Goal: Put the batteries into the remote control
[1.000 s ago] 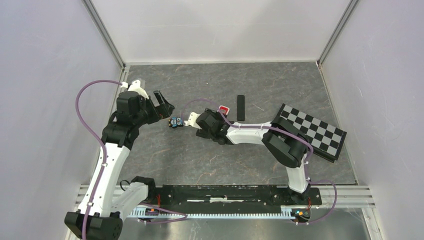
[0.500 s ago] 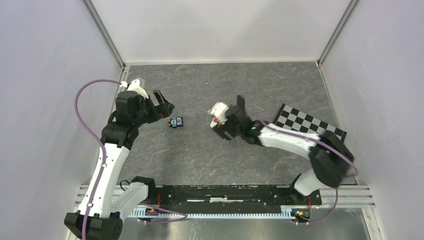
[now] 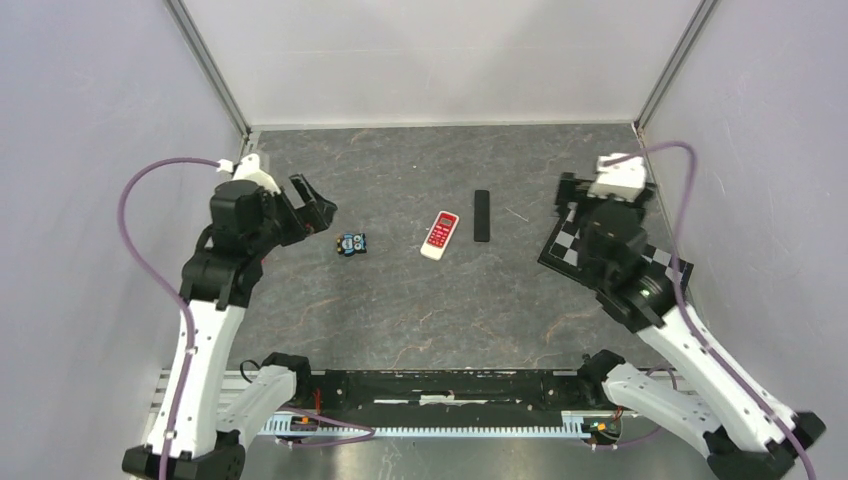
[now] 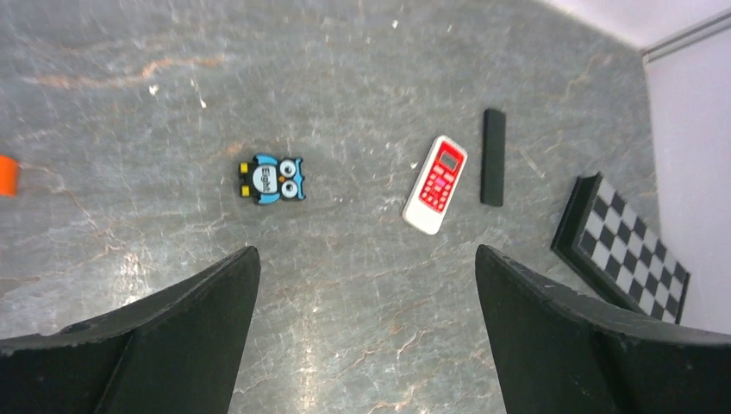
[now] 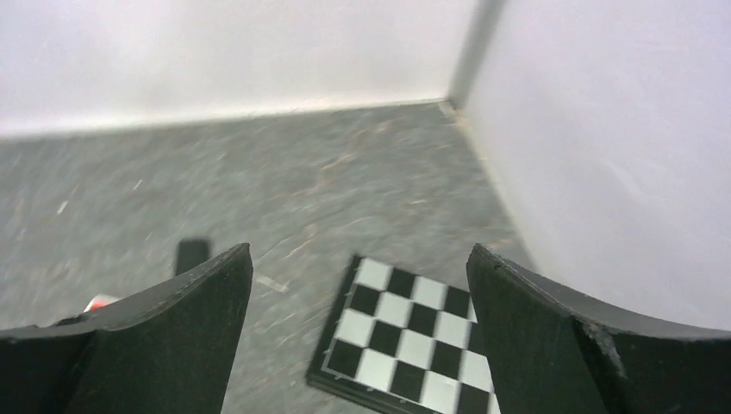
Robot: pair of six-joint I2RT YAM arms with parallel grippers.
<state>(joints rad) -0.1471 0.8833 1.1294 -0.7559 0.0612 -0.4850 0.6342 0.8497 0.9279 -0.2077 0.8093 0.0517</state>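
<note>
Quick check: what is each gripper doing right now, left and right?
Left gripper: open, holding nothing.
Right gripper: open, holding nothing.

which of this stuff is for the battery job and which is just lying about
For the job: red-and-white remote. No batteries in view.
Lying about: owl figure; checkerboard; orange piece; slim black bar, maybe a second remote.

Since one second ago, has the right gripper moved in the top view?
Yes. The right gripper swung to the right, from beside the owl figure, past the black bar, to over the checkerboard.
</note>
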